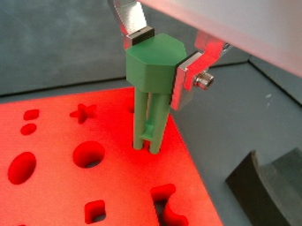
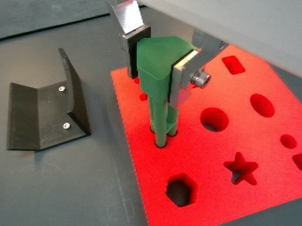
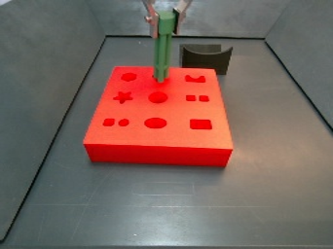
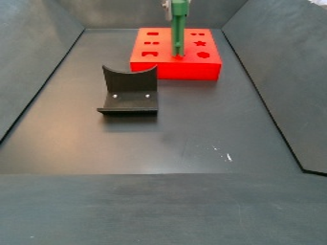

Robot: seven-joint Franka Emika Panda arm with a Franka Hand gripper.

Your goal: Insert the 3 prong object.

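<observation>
The 3 prong object (image 1: 147, 106) is a long bright green piece that hangs upright in my gripper (image 1: 165, 55). The silver fingers (image 2: 186, 64) are shut on its thick head, as both wrist views show. Its thin rods reach down to the top of the flat red block (image 2: 200, 159) near the block's edge, beside a round hole (image 1: 88, 155). The rod tips are inside an opening. In a side view the green piece (image 3: 163, 53) stands over the back row of holes of the red block (image 3: 136, 110), below the gripper (image 3: 164, 17).
The dark fixture (image 2: 41, 110) stands on the floor beside the red block; it also shows in both side views (image 3: 205, 60) (image 4: 128, 96). Sloping grey walls (image 3: 53, 117) enclose the dark floor. The red block has several shaped holes, among them a star (image 2: 241, 168).
</observation>
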